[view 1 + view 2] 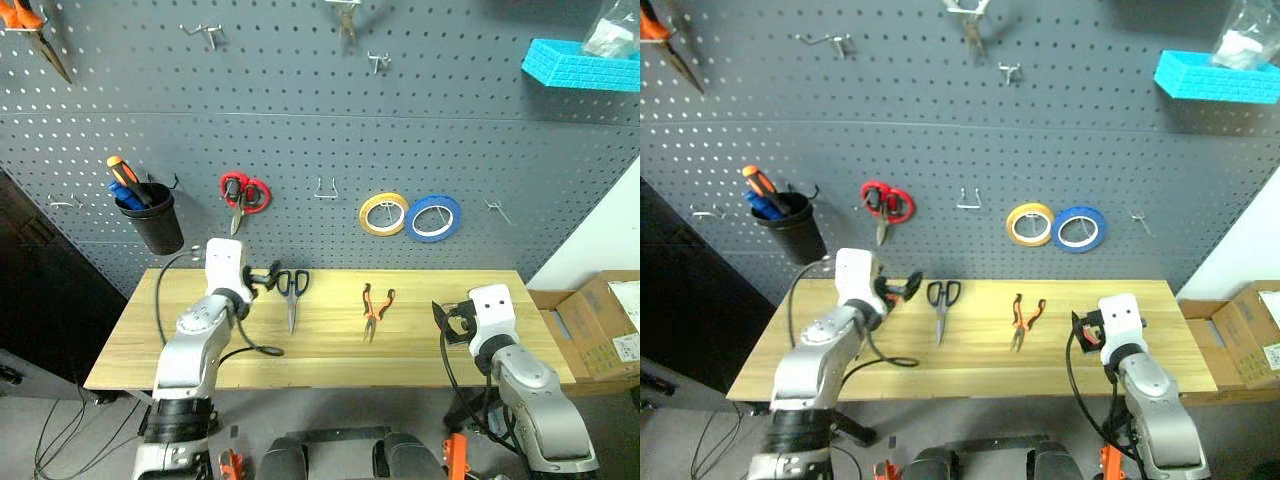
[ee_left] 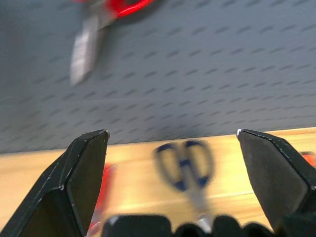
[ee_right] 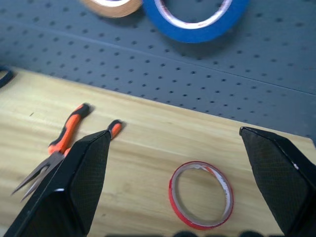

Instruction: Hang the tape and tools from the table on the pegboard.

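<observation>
The left hand [image 1: 266,277], fingers spread and empty, sat just left of the scissors [image 1: 292,292], which lay lengthwise left of centre on the surface [image 1: 420,345]. The right hand [image 3: 185,197], open, framed the tape [image 3: 201,195].

1. Both head eyes look forward and down from above the robot's arms, sharing the whole desk [image 1: 330,345] and the pegboard [image 1: 300,120] behind it
2. The left wrist camera sits low and close, facing the pegboard's foot and the blue-handled scissors [image 2: 186,165]
3. The right wrist camera hangs close over the red tape [image 3: 201,194] and pliers [image 3: 59,148], with the pegboard beyond
</observation>
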Available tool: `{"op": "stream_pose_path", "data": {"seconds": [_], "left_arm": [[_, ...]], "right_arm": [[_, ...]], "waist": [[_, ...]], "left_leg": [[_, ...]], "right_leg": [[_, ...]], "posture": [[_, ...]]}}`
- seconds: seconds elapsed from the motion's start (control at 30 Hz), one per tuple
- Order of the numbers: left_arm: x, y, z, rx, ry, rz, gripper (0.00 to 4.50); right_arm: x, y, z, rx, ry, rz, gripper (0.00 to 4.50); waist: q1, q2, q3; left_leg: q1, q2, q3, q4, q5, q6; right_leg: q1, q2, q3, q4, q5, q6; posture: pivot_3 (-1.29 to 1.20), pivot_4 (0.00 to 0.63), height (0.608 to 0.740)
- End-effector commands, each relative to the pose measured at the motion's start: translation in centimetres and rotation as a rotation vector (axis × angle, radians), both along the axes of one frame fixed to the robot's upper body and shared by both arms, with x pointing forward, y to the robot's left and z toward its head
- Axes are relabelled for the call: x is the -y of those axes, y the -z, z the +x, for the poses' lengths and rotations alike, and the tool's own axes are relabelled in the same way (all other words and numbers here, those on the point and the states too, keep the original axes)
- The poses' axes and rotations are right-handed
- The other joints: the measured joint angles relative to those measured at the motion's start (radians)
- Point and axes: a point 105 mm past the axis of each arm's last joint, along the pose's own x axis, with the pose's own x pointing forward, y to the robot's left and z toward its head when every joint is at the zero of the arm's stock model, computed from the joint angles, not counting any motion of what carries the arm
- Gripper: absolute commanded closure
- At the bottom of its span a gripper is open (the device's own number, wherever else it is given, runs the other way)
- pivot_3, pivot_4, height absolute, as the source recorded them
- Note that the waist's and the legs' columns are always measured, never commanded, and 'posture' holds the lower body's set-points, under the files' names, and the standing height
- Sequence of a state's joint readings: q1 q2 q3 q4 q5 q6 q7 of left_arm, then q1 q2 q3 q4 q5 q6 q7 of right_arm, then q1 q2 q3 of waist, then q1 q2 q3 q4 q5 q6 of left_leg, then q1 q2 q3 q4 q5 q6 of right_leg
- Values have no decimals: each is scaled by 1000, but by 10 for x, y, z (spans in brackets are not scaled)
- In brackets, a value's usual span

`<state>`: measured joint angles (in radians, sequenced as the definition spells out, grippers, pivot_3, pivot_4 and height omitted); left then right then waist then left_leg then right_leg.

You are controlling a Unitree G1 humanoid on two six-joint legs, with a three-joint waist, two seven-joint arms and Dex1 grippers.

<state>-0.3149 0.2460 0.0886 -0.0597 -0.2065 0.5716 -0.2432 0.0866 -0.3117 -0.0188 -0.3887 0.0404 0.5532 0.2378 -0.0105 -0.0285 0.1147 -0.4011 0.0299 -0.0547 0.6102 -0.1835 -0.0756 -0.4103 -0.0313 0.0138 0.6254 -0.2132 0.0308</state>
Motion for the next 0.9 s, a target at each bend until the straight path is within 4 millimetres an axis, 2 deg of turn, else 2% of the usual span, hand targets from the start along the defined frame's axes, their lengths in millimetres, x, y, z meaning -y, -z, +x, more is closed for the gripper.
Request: {"op": "stream_pose_path", "data": {"seconds": [0.03, 0.2, 0.33, 0.37, 0.5, 0.67, 0.9], "left_arm": [[52, -15, 8, -9, 207, -86, 44], [123, -4, -5, -137, 468, -157, 44], [172, 2, -22, -236, 601, -246, 44], [179, 2, -25, -249, 622, -256, 44], [206, 10, -40, -344, 698, -321, 44], [219, 20, -50, -400, 752, -306, 44], [220, 28, -52, -411, 754, -266, 44]], "right_arm": [[1, -14, 6, 14, -93, -42, 0], [11, 1, 13, -124, -187, -85, 0], [28, 12, 27, -213, -193, -98, 0], [31, 13, 28, -225, -195, -99, 0], [46, 21, 39, -280, -188, -99, 0], [53, 27, 44, -330, -223, -116, 0], [52, 34, 55, -376, -233, -76, 0]], "waist": [[3, 2, 14], [1, 0, 55], [-6, -2, 85], [-8, -1, 93], [-18, 1, 120], [-23, 3, 157], [-34, 4, 184]], "left_leg": [[0, 0, 0, 0, 0, 0], [-2, 0, 2, 0, 2, 10], [-13, 0, 2, 0, -1, 15], [-17, 0, 2, 1, -2, 17], [-18, 0, 1, 1, -6, 25], [-18, 0, 2, 2, -8, 28], [-18, 0, 3, 4, -8, 28]], "right_leg": [[0, 0, 0, -1, 0, 0], [5, -1, 1, -6, 0, 0], [-5, 1, 3, -1, -2, 3], [-10, 2, 4, 3, -3, 5], [-11, 3, 4, 6, -6, 13], [-11, 3, 5, 6, -8, 13], [-11, 3, 7, 8, -7, 13]], "posture": [[49, 140, 740], [16, 206, 740], [-19, 257, 740], [-28, 271, 740], [-41, 304, 740], [-61, 339, 740], [-51, 351, 740]]}}
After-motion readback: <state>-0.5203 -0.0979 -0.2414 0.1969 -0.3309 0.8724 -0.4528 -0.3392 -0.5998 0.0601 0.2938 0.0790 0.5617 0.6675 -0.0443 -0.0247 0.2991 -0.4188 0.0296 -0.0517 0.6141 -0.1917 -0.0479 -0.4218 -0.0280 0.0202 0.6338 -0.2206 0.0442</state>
